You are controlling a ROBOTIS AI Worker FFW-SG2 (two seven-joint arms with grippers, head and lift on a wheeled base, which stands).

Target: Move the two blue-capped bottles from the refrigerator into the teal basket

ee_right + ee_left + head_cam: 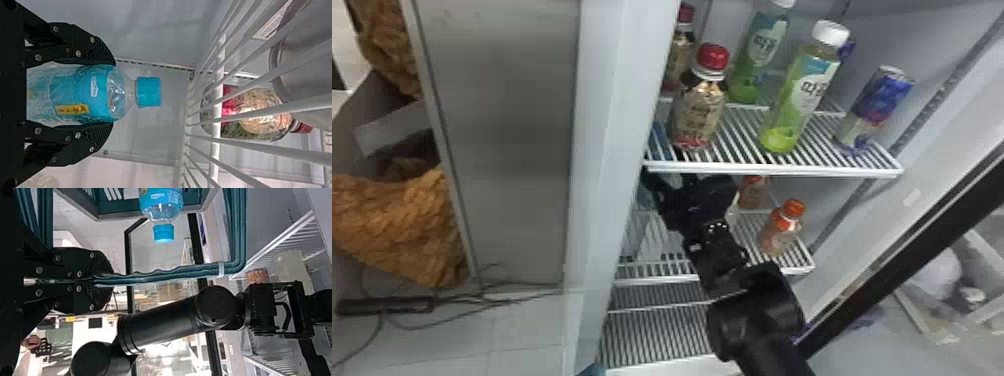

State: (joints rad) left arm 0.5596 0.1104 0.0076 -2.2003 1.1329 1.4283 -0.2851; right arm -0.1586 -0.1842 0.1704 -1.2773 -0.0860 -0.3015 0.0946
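In the head view my right gripper (673, 181) is inside the refrigerator, just under the upper shelf's front left corner. From the right wrist view, that gripper (112, 94) is shut on a blue-capped bottle (98, 94), held roughly level with a finger on either side and the cap beyond the fingertips. My left gripper (106, 281) is shut on the handle of the teal basket (152, 275). The other blue-capped bottle (161, 203) is at the basket, its cap and shoulder visible. A teal piece of the basket (592, 370) shows at the head view's bottom edge.
The upper shelf (772, 168) holds red-capped bottles, green bottles (802, 95) and a can (874, 107). Orange-capped bottles (784, 225) stand on the shelf below, right of my right arm. The refrigerator's left wall (617, 125) is close beside the right gripper.
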